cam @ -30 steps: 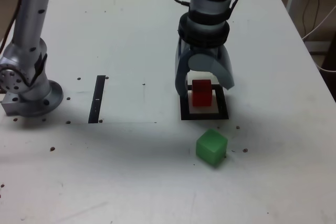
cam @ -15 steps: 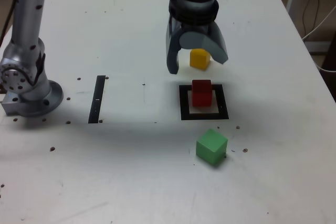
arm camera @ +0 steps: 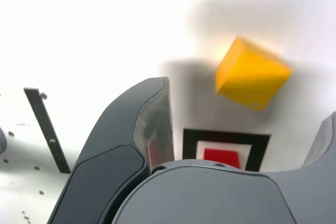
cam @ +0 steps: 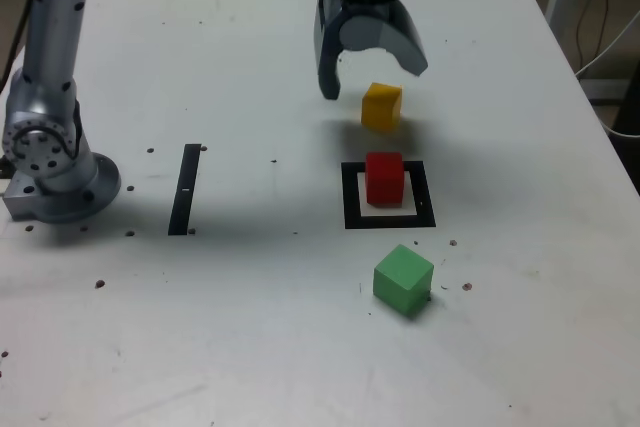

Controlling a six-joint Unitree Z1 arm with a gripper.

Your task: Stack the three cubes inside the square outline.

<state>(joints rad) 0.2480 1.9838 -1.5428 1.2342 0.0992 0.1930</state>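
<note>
End effector (cam: 372,75) agape above yellow cube (cam: 381,107), red cube (cam: 384,178) in square outline (cam: 389,219).

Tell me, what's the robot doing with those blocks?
It's stacking cubes. The red cube already sits inside the black square outline. The gripper hangs open and empty above the table, next to the yellow cube. The green cube waits outside the outline, nearer the camera.

White table (cam: 230,327), thin black strip (cam: 185,188), dark specks (cam: 100,283)
</note>
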